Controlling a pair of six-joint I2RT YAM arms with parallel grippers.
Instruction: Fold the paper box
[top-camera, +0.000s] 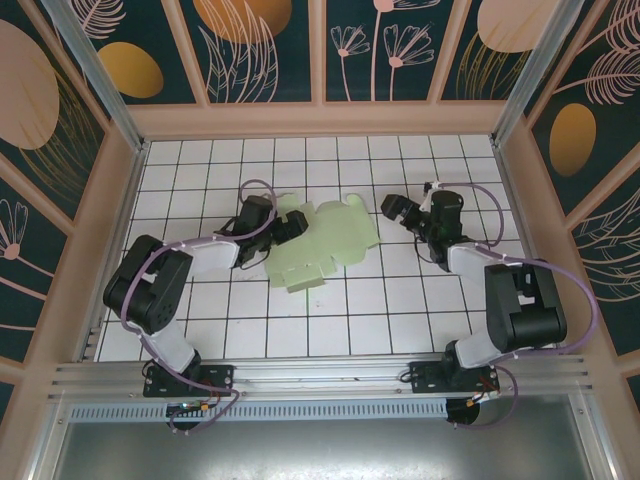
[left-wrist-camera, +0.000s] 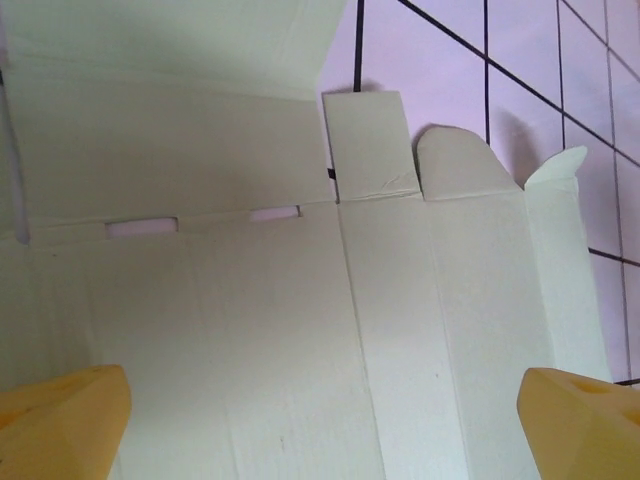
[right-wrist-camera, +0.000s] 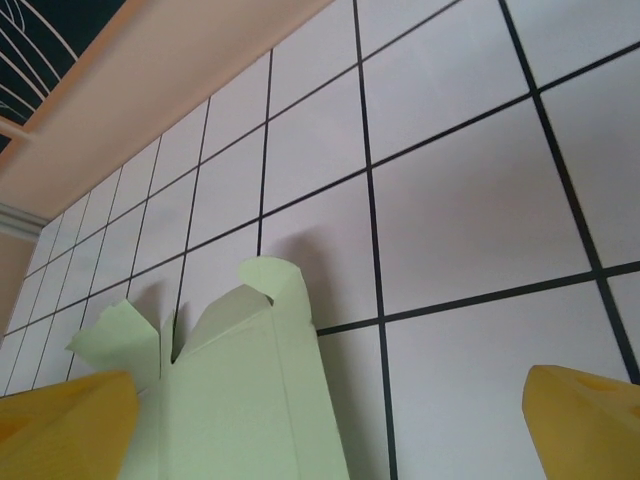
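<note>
The paper box (top-camera: 322, 240) is a pale mint-green card lying mostly flat on the white tiled floor, mid-table, with flaps and creases showing. My left gripper (top-camera: 280, 228) hangs over its left edge, open. In the left wrist view the card (left-wrist-camera: 300, 330) spreads under the gripper (left-wrist-camera: 325, 430), with both yellow fingertips (left-wrist-camera: 60, 420) wide apart and a small flap (left-wrist-camera: 368, 145) at the far edge. My right gripper (top-camera: 402, 220) stands open just right of the card. In the right wrist view the gripper (right-wrist-camera: 325, 430) faces a card end with curled flaps (right-wrist-camera: 235, 390).
The floor (top-camera: 330, 320) is white tile with black grid lines. Wooden frame walls (top-camera: 320, 120) close in the back and both sides. An aluminium rail (top-camera: 320, 375) carrying both arm bases runs along the near edge.
</note>
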